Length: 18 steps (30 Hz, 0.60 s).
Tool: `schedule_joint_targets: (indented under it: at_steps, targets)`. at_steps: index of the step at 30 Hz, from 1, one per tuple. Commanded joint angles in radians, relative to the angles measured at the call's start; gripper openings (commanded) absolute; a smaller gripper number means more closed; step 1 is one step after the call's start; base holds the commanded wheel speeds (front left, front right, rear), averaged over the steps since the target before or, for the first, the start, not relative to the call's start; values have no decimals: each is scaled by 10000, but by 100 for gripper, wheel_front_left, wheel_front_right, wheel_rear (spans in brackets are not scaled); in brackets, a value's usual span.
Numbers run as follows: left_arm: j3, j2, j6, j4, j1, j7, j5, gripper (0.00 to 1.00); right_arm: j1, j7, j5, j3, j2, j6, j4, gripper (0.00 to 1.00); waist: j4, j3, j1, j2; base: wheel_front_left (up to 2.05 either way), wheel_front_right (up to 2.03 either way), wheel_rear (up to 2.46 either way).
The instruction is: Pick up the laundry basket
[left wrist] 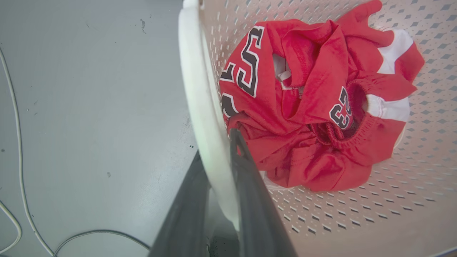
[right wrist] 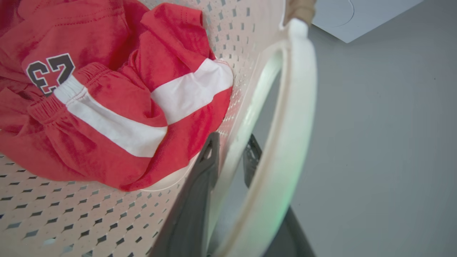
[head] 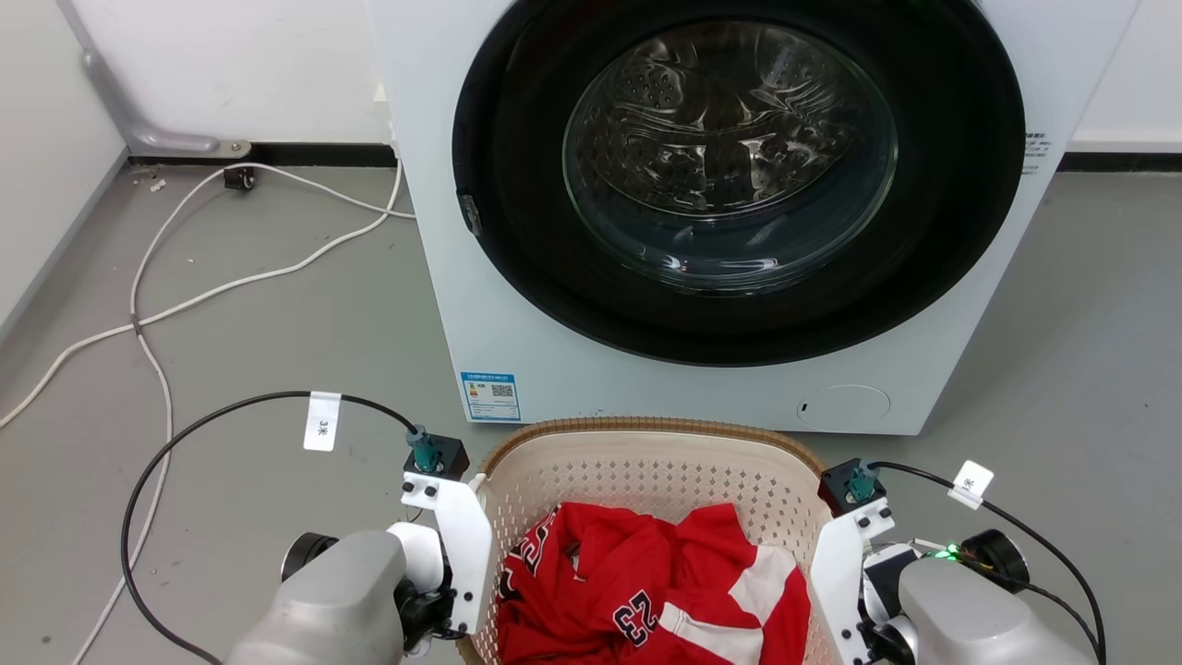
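Observation:
The laundry basket [head: 646,466], cream and perforated with a brown woven rim, stands on the floor in front of the washer and holds red and white clothes [head: 637,582] numbered 23. My left gripper [left wrist: 217,150] straddles the basket's left white edge [left wrist: 200,92], one dark finger outside and one inside, closed against it. On the opposite side, my right gripper [right wrist: 232,146] clamps the basket wall [right wrist: 246,53] just inside the white loop handle [right wrist: 292,117]. In the head view both wrists flank the basket.
A white front-loading washer [head: 443,305] with its round door shut stands right behind the basket. White cables [head: 185,300] trail over the grey floor at the left, and a black cable [head: 138,499] loops by my left arm.

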Motion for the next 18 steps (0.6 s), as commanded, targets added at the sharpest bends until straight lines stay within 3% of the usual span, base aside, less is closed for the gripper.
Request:
schedule_joint_targets:
  at_steps: [1,18]
  targets:
    - [-29,74,-25,-25,-181,-86,31,0,-110,-47,1,118,9,119,-25,0,2,0,0,-1,0,0,0]
    - [-97,77,-25,-7,-125,-81,-58,0,-115,-120,377,473,-8,119,22,0,-24,-59,0,-1,0,0,0]
